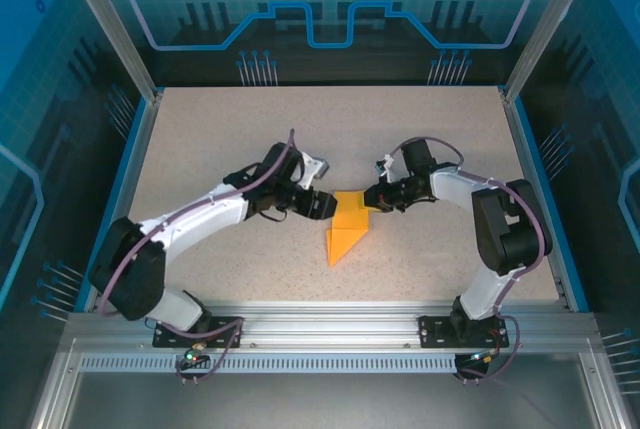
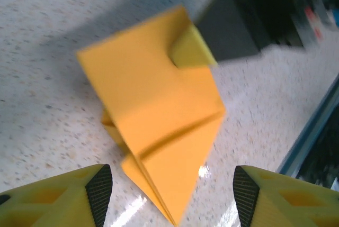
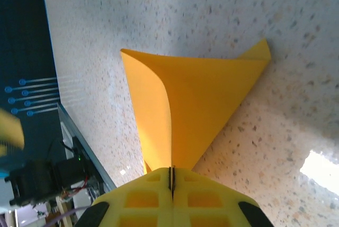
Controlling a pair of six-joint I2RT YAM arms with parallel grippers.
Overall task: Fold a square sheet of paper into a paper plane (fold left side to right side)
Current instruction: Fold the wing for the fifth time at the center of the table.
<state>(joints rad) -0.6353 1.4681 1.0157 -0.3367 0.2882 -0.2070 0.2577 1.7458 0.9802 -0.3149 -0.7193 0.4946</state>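
Currently the orange paper (image 1: 348,232) lies near the middle of the worktop (image 1: 220,139), a little toward its near edge. It is already creased into a layered, pointed shape with the tip aimed at that edge. The right gripper (image 1: 373,196) is clenched on the paper's far right corner; in its wrist view the fingers (image 3: 137,200) meet flat, the sheet comes out from between them, and one layer curls upward. The left gripper (image 2: 172,187) stands released, its pads (image 2: 99,187) wide apart and touching nothing, with the paper just ahead.

I judge a fold to be midway: a flap is lifted but not pressed. Which layer the right fingers hold is hard to tell, as the left wrist view is blurred. The next move probably calls for carrying the flap across, matching the edges, while the left gripper pins the lower layers.
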